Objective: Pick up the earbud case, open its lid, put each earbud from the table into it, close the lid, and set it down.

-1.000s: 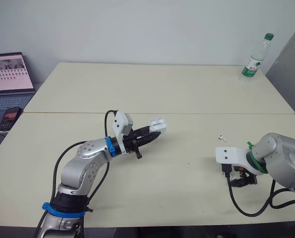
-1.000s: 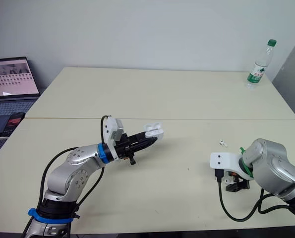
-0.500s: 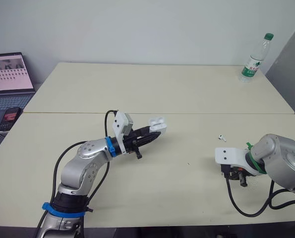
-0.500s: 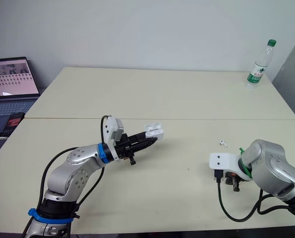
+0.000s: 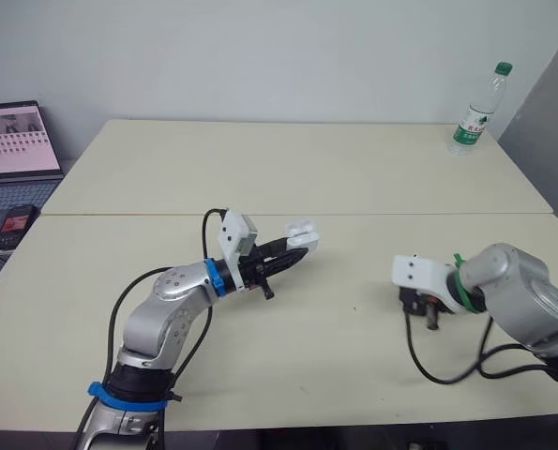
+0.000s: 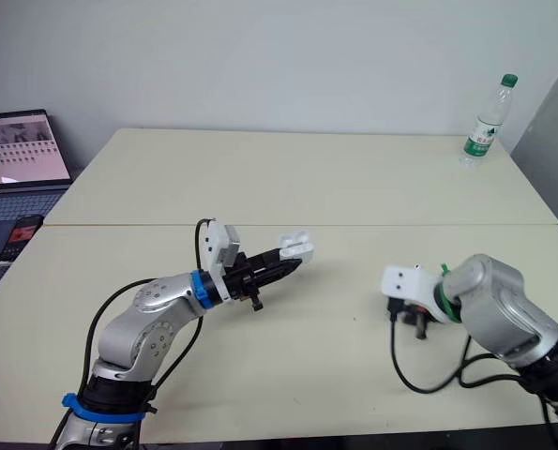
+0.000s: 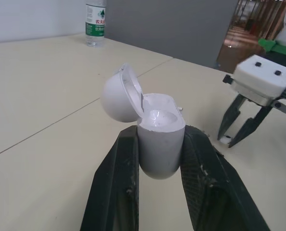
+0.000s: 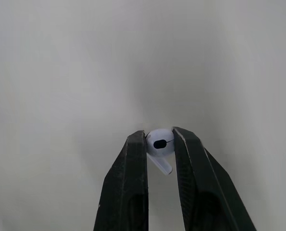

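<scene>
L fingers (image 7: pixel 115 192): open earbud case (image 7: pixel 161 147), slot (image 7: pixel 157 115) empty; R fingers (image 8: pixel 130 192): earbud (image 8: pixel 159 144).

white earbud case (image 7: pixel 161 139), white earbud (image 8: pixel 159 144) (black spot), cream table (image 5: pixel 307 169)

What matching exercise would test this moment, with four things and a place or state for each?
Things:
1. earbud case
2. earbud
3. water bottle
4. laptop

Places or states:
A. far right corner of the table
B. pinched in the right gripper
C. beyond the table's left edge
D. lid open, held in the left gripper

Pairs: 1-D, 2-B, 3-A, 4-C
</scene>
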Tool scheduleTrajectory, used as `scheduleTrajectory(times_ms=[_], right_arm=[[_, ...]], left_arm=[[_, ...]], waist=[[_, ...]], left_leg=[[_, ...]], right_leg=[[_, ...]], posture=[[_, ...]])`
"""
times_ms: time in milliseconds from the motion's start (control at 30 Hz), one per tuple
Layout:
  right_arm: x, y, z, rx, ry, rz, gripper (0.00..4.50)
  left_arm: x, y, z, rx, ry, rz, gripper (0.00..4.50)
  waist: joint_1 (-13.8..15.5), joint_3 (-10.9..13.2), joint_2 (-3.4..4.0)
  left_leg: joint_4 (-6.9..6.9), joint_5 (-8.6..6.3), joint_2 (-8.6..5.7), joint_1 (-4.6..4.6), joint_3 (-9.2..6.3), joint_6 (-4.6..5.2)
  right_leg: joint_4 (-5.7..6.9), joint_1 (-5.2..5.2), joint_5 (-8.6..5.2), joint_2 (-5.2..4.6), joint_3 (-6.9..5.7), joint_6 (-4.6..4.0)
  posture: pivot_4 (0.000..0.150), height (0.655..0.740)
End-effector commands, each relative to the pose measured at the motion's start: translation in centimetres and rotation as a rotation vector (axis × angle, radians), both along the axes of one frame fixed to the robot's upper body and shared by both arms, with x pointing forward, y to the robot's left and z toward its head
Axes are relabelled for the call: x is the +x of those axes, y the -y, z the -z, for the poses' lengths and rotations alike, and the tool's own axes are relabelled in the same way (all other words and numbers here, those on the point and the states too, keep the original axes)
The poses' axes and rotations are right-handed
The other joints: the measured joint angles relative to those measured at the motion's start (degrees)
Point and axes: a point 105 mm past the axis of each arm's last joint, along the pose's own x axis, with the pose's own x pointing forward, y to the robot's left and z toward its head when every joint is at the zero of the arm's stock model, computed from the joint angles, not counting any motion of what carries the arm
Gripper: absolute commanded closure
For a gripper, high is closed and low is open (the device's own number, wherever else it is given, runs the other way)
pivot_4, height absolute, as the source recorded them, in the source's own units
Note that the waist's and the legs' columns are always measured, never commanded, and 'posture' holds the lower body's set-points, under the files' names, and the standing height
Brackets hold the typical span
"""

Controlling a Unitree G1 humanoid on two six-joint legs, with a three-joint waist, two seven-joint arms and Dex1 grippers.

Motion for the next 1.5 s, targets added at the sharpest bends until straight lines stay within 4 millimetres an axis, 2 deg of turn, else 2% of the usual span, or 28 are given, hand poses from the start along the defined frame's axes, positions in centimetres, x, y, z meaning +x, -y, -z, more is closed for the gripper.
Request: scheduleTrajectory(times_ms=[33, 133, 333, 500, 633, 833, 1067, 1300, 1500], right_arm=[[2.5, -0.8, -3.3, 0.191, 0.18, 0.084, 4.1], [2.9, -1.8, -4.2, 0.362, 0.207, 0.112, 4.1], [4.7, -3.3, -8.0, 0.818, 0.337, 0.22, 4.1], [5.2, -4.4, -10.4, 1.052, 0.423, 0.24, 4.1], [4.6, -5.9, -11.6, 1.215, 0.422, 0.215, 4.1], [3.3, -8.1, -11.8, 1.358, 0.356, 0.195, 4.1], [2.7, -9.6, -11.2, 1.458, 0.287, 0.253, 4.1], [3.3, -9.7, -10.0, 1.498, 0.221, 0.368, 4.1], [3.1, -9.7, -9.6, 1.487, 0.199, 0.372, 4.1]], left_arm=[[1.6, -0.3, -1.5, -0.028, 0.078, -0.084, 3.69], [2.2, 0.0, -1.4, -0.036, 0.09, -0.11, 3.69], [3.5, 1.2, -0.9, -0.053, 0.096, -0.116, 3.69], [4.6, 2.6, -0.9, -0.06, 0.113, -0.13, 3.69], [4.6, 4.0, -1.3, -0.094, 0.12, -0.113, 3.69], [4.7, 4.7, -2.4, -0.156, 0.126, -0.103, 3.69], [4.3, 4.5, -3.6, -0.227, 0.146, -0.095, 3.69], [3.9, 4.7, -3.9, -0.261, 0.151, -0.081, 3.69], [3.8, 5.0, -3.9, -0.264, 0.149, -0.073, 3.69]], waist=[[0.1, 0.0, 0.0], [0.1, 0.0, 0.0], [0.1, 0.0, 0.0], [0.1, 0.0, 0.01], [0.1, 0.0, 0.01], [0.0, 0.0, 0.02], [0.0, 0.0, 0.02], [0.0, 0.0, 0.02], [-0.1, 0.0, 0.02]], left_leg=[[-0.01, 0.01, 0.0, 0.0, -0.03, 0.0], [-0.02, 0.0, 0.01, -0.07, -0.03, 0.0], [-0.05, -0.01, -0.01, -0.11, -0.01, 0.0], [-0.05, -0.01, -0.02, -0.09, 0.0, 0.0], [-0.06, -0.01, 0.0, -0.1, 0.02, 0.0], [-0.08, -0.01, 0.01, -0.12, -0.01, 0.0], [-0.08, -0.01, 0.02, -0.11, 0.0, -0.01], [-0.08, -0.01, 0.02, -0.12, -0.02, -0.01], [-0.09, -0.01, 0.01, -0.13, -0.03, 0.0]], right_leg=[[0.0, 0.0, 0.01, 0.0, 0.0, 0.01], [-0.05, 0.0, 0.01, -0.02, -0.01, 0.01], [-0.05, -0.03, 0.02, -0.05, -0.01, 0.02], [-0.02, -0.02, 0.04, -0.03, -0.04, 0.05], [-0.04, -0.03, 0.05, -0.03, -0.03, 0.06], [-0.03, -0.05, 0.05, -0.03, -0.02, 0.06], [-0.02, -0.04, 0.05, -0.03, -0.03, 0.06], [-0.04, -0.05, 0.04, -0.03, -0.02, 0.06], [-0.05, -0.04, 0.04, -0.02, -0.03, 0.07]], posture=[[0.15, 0.7362], [0.15, 0.7362], [0.15, 0.7362], [0.15, 0.7362], [0.15, 0.7362], [0.15, 0.7362], [0.15, 0.7362], [0.15, 0.7362], [0.15, 0.7362]])
